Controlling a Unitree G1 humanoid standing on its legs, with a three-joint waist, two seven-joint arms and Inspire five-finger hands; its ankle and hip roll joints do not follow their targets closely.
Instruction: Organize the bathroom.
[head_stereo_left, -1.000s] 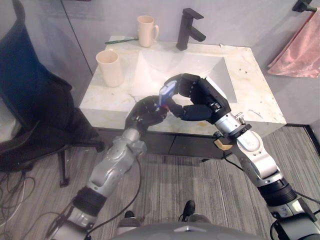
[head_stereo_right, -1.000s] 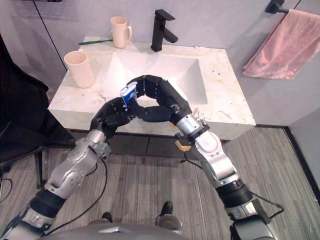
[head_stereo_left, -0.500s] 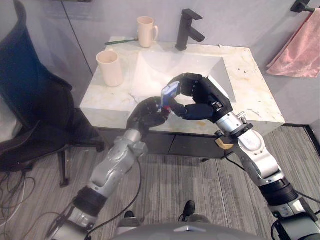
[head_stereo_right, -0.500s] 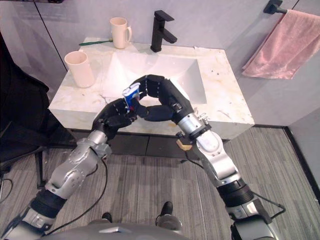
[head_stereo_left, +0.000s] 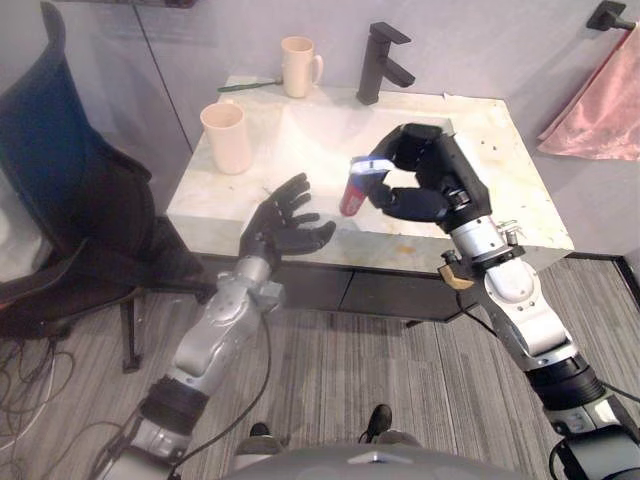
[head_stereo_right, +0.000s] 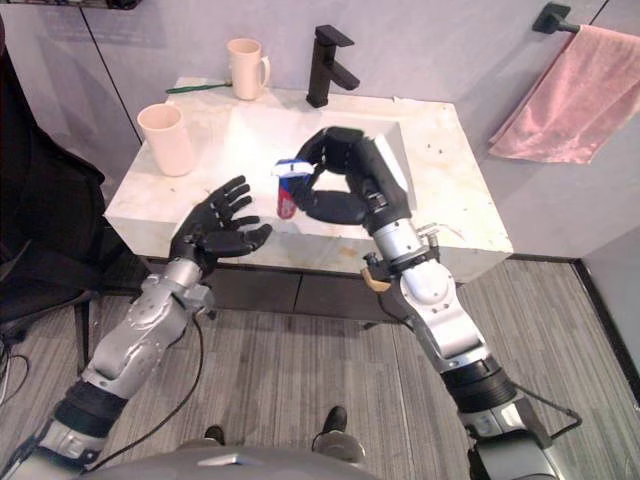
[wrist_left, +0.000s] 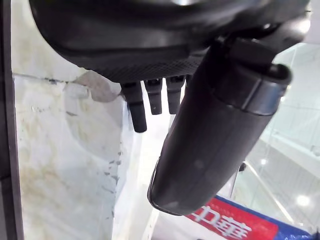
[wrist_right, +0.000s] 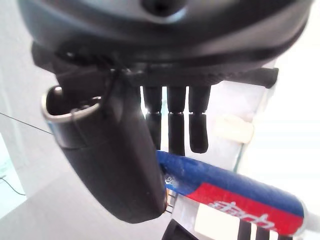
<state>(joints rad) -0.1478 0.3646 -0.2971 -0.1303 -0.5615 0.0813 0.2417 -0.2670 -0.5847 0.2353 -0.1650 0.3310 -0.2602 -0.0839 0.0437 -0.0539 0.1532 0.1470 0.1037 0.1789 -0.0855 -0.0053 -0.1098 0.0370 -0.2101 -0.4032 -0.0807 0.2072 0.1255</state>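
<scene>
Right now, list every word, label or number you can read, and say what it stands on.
Tube, held in the right hand: white characters on its red band, reading "中華".
Same tube, right wrist view: white lettering on red, too blurred to read.
Near mug, far mug, faucet, towel: no print visible.
</scene>
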